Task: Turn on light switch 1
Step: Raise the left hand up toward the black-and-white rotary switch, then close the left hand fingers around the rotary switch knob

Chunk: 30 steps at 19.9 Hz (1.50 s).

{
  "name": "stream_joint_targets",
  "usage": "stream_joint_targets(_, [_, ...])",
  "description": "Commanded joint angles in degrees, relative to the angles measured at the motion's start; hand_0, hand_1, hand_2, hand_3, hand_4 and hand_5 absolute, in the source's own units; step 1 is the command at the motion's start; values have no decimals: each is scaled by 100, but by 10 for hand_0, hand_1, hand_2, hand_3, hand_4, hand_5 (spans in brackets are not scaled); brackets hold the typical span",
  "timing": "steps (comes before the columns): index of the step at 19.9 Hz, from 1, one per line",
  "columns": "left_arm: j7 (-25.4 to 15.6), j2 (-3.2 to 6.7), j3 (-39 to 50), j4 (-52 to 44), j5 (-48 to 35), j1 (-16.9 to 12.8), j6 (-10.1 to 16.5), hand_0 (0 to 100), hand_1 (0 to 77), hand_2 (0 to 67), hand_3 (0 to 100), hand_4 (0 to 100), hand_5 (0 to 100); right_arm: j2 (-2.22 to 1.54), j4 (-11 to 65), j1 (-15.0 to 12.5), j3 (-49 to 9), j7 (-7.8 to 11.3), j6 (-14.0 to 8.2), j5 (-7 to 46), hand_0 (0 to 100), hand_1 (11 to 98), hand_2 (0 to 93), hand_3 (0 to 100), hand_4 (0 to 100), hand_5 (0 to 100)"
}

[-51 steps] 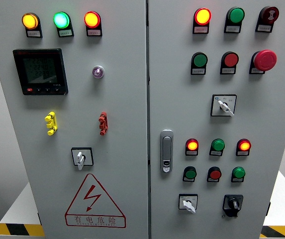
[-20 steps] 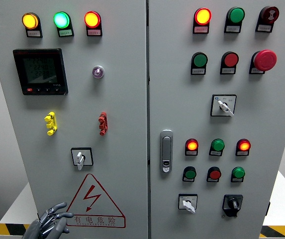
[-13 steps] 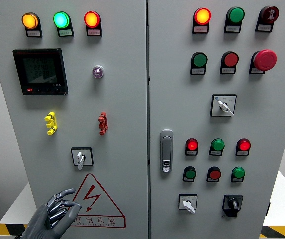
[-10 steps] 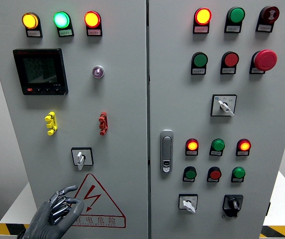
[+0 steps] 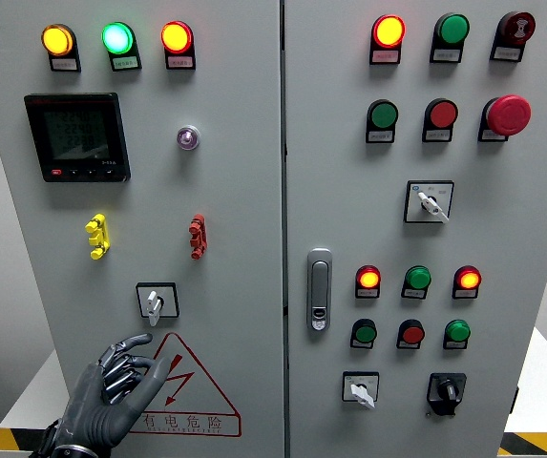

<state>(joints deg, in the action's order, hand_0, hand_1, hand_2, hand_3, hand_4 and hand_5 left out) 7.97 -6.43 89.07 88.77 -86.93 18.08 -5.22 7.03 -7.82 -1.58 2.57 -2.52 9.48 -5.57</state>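
A white rotary switch (image 5: 155,303) on a square black-edged plate sits low on the left cabinet door, its knob pointing down. My left hand (image 5: 128,374), dark grey metal, comes up from the bottom left corner. It is below and left of that switch, in front of the red warning triangle (image 5: 181,386), and does not touch the knob. Its fingers (image 5: 120,355) are loosely spread and hold nothing. The right hand does not show.
The left door carries three lit lamps (image 5: 116,38), a black meter (image 5: 76,136), a yellow toggle (image 5: 96,237) and a red toggle (image 5: 197,236). The right door has a handle (image 5: 320,289), push buttons, a red mushroom button (image 5: 508,114) and rotary switches (image 5: 429,202).
My left hand came into view at the bottom left and has risen up and to the right, toward the rotary switch on the left door. The panel switches have not moved.
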Motion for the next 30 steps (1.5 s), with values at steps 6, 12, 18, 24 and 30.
stream_joint_targets(6, [354, -17, -74, 18, 211, 275, -409, 0, 586, 321, 651, 794, 476, 0, 0, -1, -2, 6, 1, -5, 0, 223, 0, 109, 229, 146])
stream_joint_targets(12, [521, -34, -161, 88, 220, 433, -663, 0, 584, 339, 660, 813, 495, 0, 0, -1, -2, 6, 1, 4, 0, 223, 0, 110, 229, 146])
stream_joint_targets(18, [731, -34, -267, 97, 220, 539, -998, 0, 578, 357, 671, 823, 509, 0, 0, -1, -2, 6, 1, 4, 0, 223, 0, 109, 229, 146])
stream_joint_targets(24, [1039, -43, -443, 88, 220, 750, -1464, 0, 581, 377, 683, 837, 519, 0, 0, -1, -2, 6, 1, -5, 0, 223, 0, 111, 229, 146])
stream_joint_targets(30, [1321, -34, -460, 88, 211, 846, -1569, 0, 592, 410, 712, 865, 553, 0, 0, -1, -2, 6, 1, 4, 0, 223, 0, 110, 229, 146])
